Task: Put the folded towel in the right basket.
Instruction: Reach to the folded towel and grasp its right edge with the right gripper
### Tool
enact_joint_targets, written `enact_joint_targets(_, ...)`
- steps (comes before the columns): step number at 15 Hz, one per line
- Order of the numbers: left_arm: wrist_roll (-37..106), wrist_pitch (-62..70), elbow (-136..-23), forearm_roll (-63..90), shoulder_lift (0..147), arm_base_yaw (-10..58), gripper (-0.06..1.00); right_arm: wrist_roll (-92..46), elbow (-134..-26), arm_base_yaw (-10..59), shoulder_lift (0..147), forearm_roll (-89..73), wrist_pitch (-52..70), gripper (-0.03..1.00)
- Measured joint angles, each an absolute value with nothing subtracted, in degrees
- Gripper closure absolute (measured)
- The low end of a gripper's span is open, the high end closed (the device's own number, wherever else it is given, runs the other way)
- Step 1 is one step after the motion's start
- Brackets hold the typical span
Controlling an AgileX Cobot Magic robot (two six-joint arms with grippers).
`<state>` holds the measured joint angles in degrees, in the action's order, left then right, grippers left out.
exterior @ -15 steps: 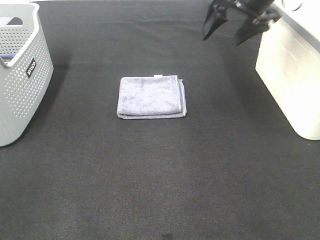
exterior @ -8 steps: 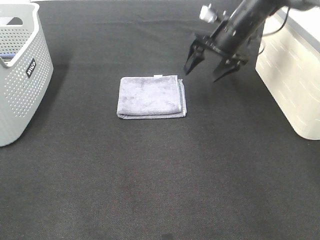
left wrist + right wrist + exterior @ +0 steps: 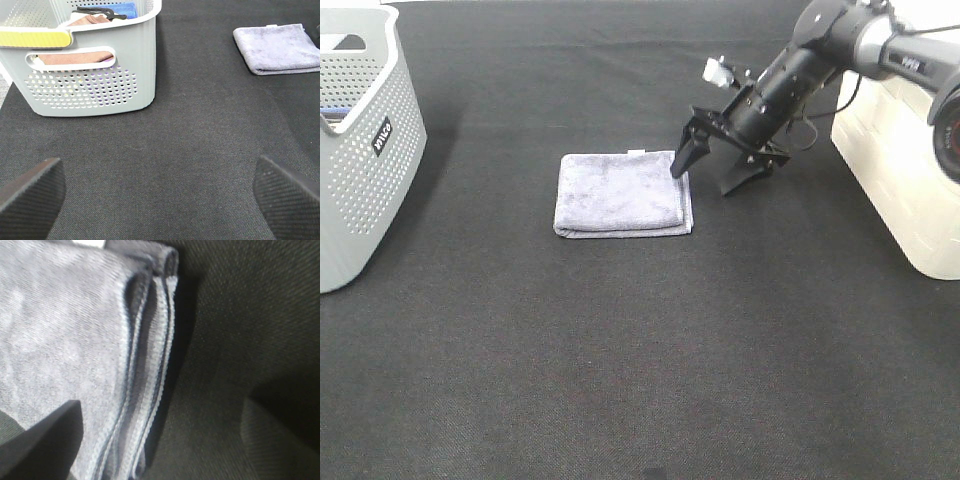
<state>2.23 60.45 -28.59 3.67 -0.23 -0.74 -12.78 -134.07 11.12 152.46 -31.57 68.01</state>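
Note:
The folded grey-lilac towel (image 3: 623, 193) lies flat on the black table near the middle; it also shows in the left wrist view (image 3: 278, 47) and fills the left part of the right wrist view (image 3: 75, 355). My right gripper (image 3: 708, 174) is open and low at the towel's right edge, one finger over the edge and the other on the bare cloth beside it. The right basket (image 3: 910, 160), white, stands at the right edge. My left gripper (image 3: 160, 192) is open and empty, far from the towel, near the left basket.
A grey perforated basket (image 3: 360, 150) holding cloths stands at the left; it shows close in the left wrist view (image 3: 85, 65). The black tablecloth (image 3: 640, 350) stretches to the front.
My right arm has come down and leftward from the back right, from above the table to the towel's right edge, jaws open throughout. The towel has not moved.

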Motion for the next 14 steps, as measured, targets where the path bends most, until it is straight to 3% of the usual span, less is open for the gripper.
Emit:
enact_joint_targets(7,2.23,60.45,-28.59,3.67,-0.23,-0.74,-0.02,-15.58,-134.76,11.00,154.41,-37.93,67.67,0.17)
enact_joint_targets(14,2.23,60.45,-28.59,3.67,-0.23,-0.74,-0.02,-15.58,-134.70,13.98,154.58,-38.16,65.03,0.24)
